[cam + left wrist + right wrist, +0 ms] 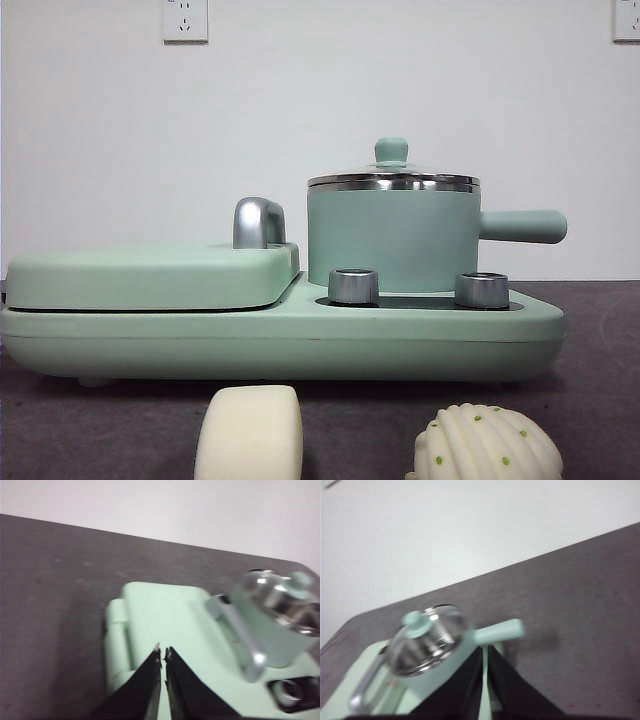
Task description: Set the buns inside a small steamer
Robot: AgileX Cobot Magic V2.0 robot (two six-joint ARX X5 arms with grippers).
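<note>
Two pale buns lie on the dark table at the front: a smooth loaf bun [250, 434] and a ridged shell bun with green dots [487, 446] to its right. Behind them the small steamer [393, 235] stands on a mint green cooker, its glass lid with green knob [391, 151] on and its handle [522, 226] pointing right. The steamer [280, 625] also shows in the left wrist view and again as steamer [432, 642] in the right wrist view. My left gripper [162, 652] hangs shut short of the griddle lid. My right gripper [485, 650] is shut short of the steamer. Neither holds anything.
The cooker base [280, 335] fills the middle of the table, with a flat griddle lid [150, 275] and chrome handle [258, 222] on its left and two steel knobs [353, 286] in front of the steamer. A white wall stands behind.
</note>
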